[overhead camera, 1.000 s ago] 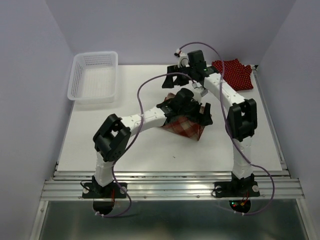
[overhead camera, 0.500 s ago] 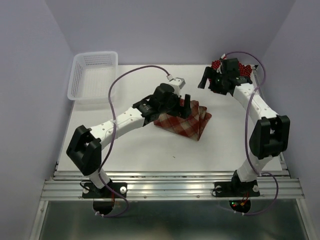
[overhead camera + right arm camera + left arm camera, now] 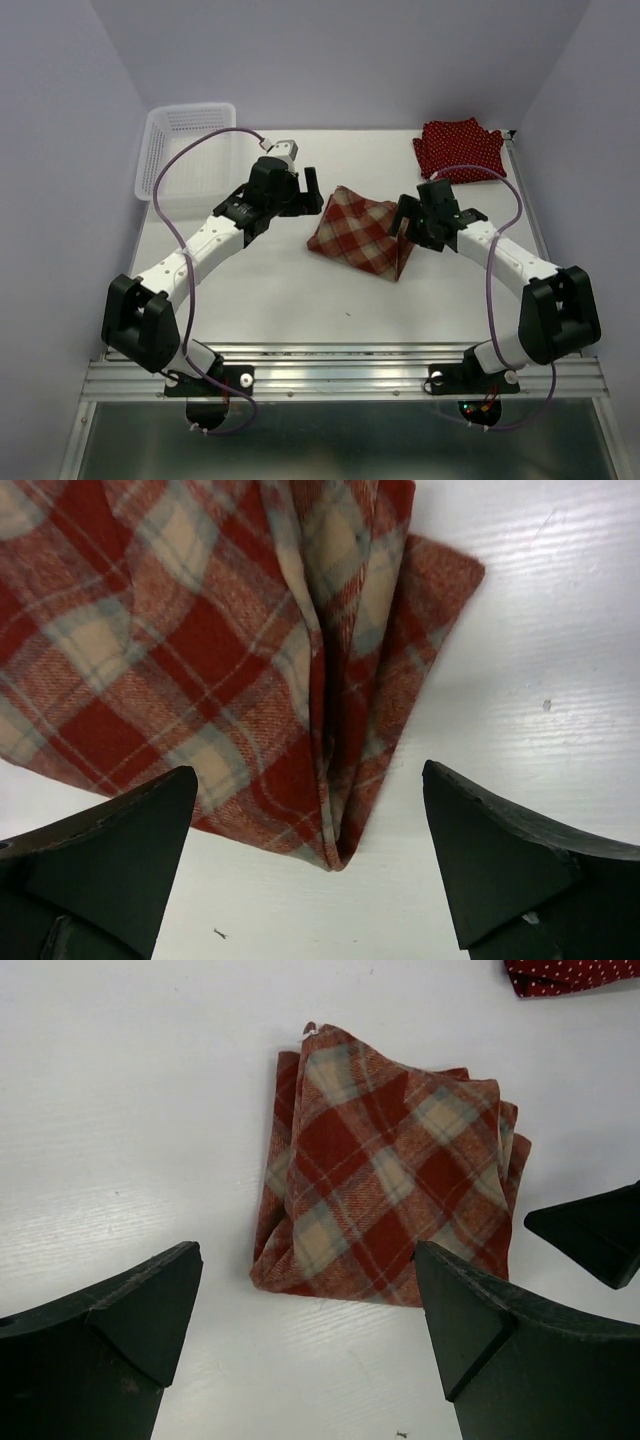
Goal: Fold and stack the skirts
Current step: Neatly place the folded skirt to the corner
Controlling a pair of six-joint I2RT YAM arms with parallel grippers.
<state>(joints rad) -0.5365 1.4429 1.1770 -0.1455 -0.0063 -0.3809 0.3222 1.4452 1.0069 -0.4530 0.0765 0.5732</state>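
Top external, near to far: finds the red-and-cream plaid check cloth skirt (image 3: 360,233) mid-bench, folded into a thick squarish packet with several layers stacked along its right edge, flat on the white bench (image 3: 300,300). Places the left gripper (image 3: 308,192) just left of the packet, arm stretched forward, fingers spread wide and empty. Places the right gripper (image 3: 408,225) at the packet's right edge, elbow bent, fingers likewise wide apart, gripping nothing. Farther back, shows a dark red white-dotted cloth skirt (image 3: 460,148) rumpled in the far right corner, and a white plastic lattice basket (image 3: 190,108) far left.
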